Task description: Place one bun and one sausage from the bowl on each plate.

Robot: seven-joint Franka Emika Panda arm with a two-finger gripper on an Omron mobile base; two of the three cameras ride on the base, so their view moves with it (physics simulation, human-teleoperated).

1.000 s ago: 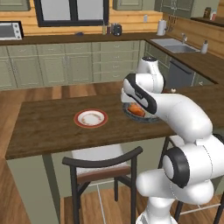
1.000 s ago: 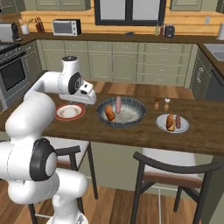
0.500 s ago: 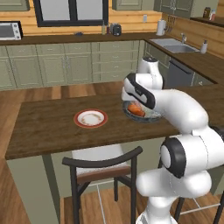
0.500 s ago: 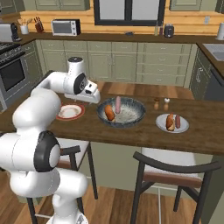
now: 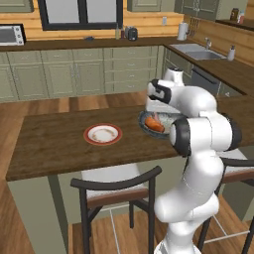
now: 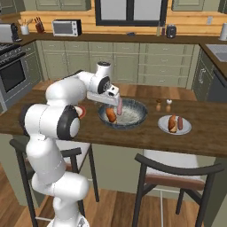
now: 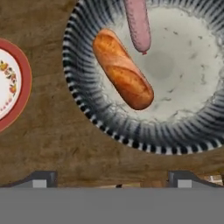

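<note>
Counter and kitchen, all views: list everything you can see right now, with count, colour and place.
bowl: one, blue-grey rim, pale inside, mid counter.
bun in bowl: one, orange-brown, left part of the bowl in the hand view.
sausage in bowl: one, pale pink, beside that bun.
red plate: one, red rim, cream centre, bare, beside the bowl.
white plate: one, on the bowl's other side, holding a bun and a red-brown sausage.
shakers: two, small, behind the white plate.
chairs: two, dark frames, at the counter's near side.
microwave: one, back counter.
sink: one, side counter.
tool: one, open, above the bowl's near rim.
</note>
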